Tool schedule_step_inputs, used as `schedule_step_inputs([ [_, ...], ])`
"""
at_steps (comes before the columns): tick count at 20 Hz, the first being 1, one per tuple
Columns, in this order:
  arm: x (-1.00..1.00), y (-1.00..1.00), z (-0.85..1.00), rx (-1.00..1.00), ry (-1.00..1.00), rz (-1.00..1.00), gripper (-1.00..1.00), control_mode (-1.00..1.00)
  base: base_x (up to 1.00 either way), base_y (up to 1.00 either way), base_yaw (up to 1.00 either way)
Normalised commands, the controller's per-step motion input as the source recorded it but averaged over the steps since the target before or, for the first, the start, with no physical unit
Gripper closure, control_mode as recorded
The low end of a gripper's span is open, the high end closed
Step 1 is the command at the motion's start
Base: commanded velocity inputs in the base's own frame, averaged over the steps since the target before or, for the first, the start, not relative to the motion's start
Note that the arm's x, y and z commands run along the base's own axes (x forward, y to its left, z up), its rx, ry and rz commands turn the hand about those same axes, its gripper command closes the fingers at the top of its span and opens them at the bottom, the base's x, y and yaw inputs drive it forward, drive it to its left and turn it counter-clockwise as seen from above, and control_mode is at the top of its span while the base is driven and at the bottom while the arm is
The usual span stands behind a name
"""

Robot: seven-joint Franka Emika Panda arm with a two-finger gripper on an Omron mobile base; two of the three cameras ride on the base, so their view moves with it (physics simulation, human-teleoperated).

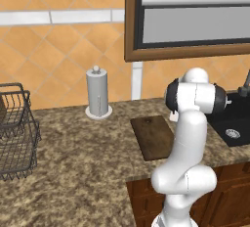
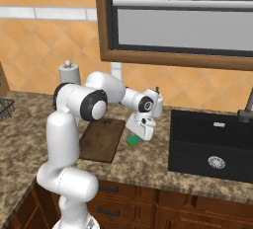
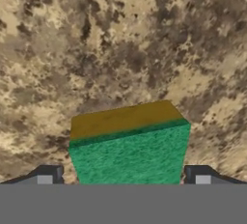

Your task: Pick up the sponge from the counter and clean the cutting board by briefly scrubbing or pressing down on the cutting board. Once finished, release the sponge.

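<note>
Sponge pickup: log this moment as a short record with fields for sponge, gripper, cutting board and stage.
sponge: green sponge lies on the counter, yellow side visible, between the fingertips
gripper: gripper is open, straddling the sponge, jaws not closed on it
cutting board: dark cutting board lies flat beside the sponge, toward the arm's base
stage: sponge not yet grasped; no scrubbing done

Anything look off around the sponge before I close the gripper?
Nothing stands out. The sponge lies on the counter between the open gripper's fingertips, turned slightly askew to them. The cutting board lies flat beside it, bare.
</note>
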Motion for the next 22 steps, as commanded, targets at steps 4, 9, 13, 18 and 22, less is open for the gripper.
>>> schedule_step_inputs([
  [4,0.00,0.00,-0.17,0.00,0.00,0.00,-1.00,-1.00,0.00,0.00,0.00],
  [9,-0.15,0.00,-0.36,0.00,-0.02,0.00,1.00,-1.00,0.00,0.00,0.00],
  [13,-0.40,0.00,-0.91,0.00,-0.02,0.00,1.00,-1.00,0.00,0.00,0.00],
  [18,-0.57,0.05,-1.00,0.00,-0.01,0.00,1.00,-1.00,0.00,0.00,0.00],
  [22,-0.70,0.10,-1.00,-0.01,-0.02,0.04,1.00,-1.00,0.00,0.00,0.00],
])
